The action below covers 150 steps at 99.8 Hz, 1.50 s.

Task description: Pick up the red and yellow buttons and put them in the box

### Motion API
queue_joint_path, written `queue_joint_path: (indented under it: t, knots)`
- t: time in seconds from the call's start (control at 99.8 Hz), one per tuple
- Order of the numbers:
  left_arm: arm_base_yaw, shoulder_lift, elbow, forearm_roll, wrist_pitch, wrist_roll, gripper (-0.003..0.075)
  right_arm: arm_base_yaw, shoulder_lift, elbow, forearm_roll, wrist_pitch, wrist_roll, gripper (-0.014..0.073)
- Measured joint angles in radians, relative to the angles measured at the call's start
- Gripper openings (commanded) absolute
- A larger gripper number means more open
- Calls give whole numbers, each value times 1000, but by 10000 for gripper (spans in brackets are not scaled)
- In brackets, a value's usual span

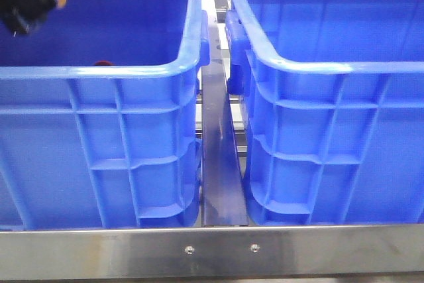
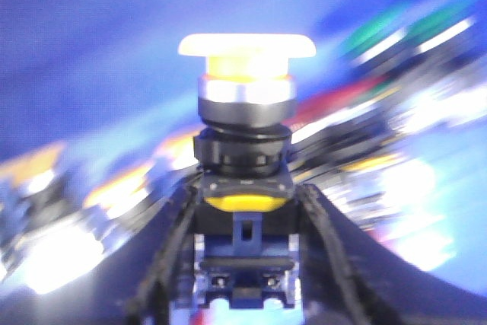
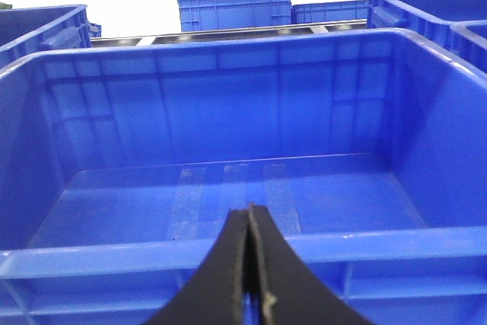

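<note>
One yellow button (image 2: 246, 74) is clamped by its rigid black body in the left gripper (image 2: 245, 211) over the left crate (image 1: 169, 64); light, hard, top-heavy. Right gripper (image 3: 249, 264) is pressed closed, empty.

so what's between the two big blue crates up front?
Front view: only a bare metal strip separates the left crate from the right crate.

Steel-framed rack (image 1: 218, 248), two big blue crates side by side, left crate (image 1: 99, 157), right crate (image 1: 331, 144)
</note>
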Motion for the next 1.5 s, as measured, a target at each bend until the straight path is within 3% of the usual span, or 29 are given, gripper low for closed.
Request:
queue_joint_path:
  t: [0.381, 0.972, 1.233, 1.503]
  knots:
    - [-155, -98, 58, -97, -44, 44, 150, 0, 0, 0, 0, 0, 0, -102]
    - [-500, -138, 139, -156, -172, 45, 150, 0, 0, 0, 0, 0, 0, -102]
    - [-581, -140, 139, -156, -173, 48, 150, 0, 0, 0, 0, 0, 0, -102]
    - [-588, -140, 139, -156, -173, 51, 150, 0, 0, 0, 0, 0, 0, -102]
